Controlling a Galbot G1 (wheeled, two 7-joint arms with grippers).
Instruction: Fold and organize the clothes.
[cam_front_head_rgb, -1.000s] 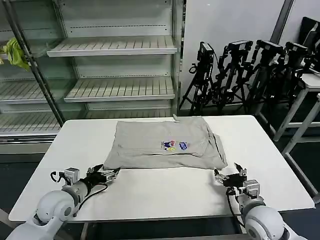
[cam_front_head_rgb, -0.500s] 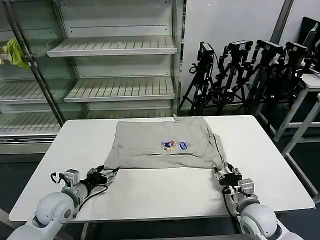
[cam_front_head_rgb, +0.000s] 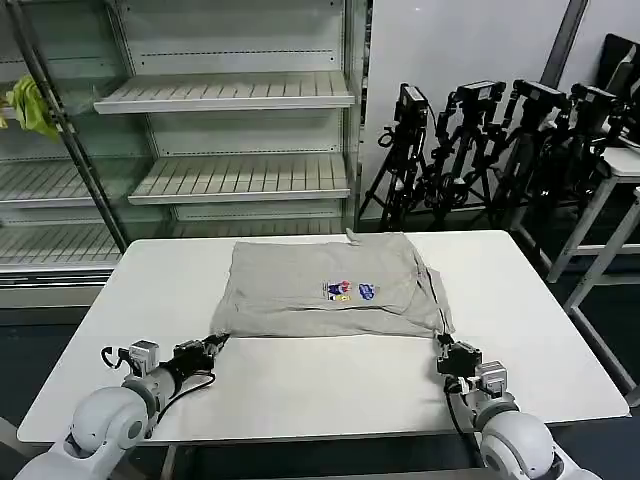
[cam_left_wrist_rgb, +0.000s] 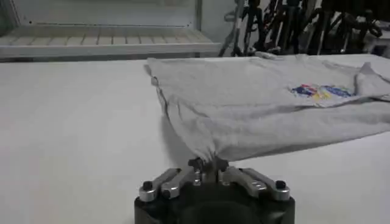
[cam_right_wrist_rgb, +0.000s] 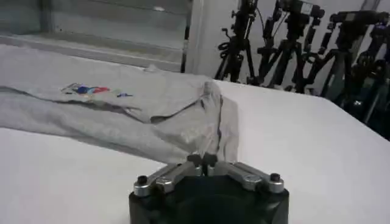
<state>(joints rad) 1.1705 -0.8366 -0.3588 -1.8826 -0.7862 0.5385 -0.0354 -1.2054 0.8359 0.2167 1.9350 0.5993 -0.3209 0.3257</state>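
Pinching both near corners at once: head view has the light grey soft short-sleeved shirt w/ small multicolour chest print (cam_front_head_rgb: 330, 288) lying partly folded in the middle of the white desk (cam_front_head_rgb: 300, 390), hem edge toward the robot. Left gripper (cam_front_head_rgb: 213, 343) sits low at the shirt's near left corner, arm stretched flat along the desk from the bottom left. Right gripper (cam_front_head_rgb: 444, 345) sits at the near right corner, arm low from the bottom right. Both approx level w/ each other. Yellow-green rag (cam_front_head_rgb: 28, 105) hangs on the shelving, well apart.

Left wrist view: fingers (cam_left_wrist_rgb: 196, 164) closed on a bunched tip of the shirt (cam_left_wrist_rgb: 262, 115); cloth fans out from the pinch, corner lifted slightly off the desk.

Right wrist view: fingers (cam_right_wrist_rgb: 195, 160) closed together at the folded side edge of the shirt (cam_right_wrist_rgb: 122, 115); cloth reaches right up to the tips, so prob. gripping it, but the bite looks thin.

Risks, as I judge: right pinch holds only a small bit, so it could slip once lifted. Uneven lift btwn arms would skew the fold. Right side is layered, so may grab only the top layer and drag the tucked sleeve open.
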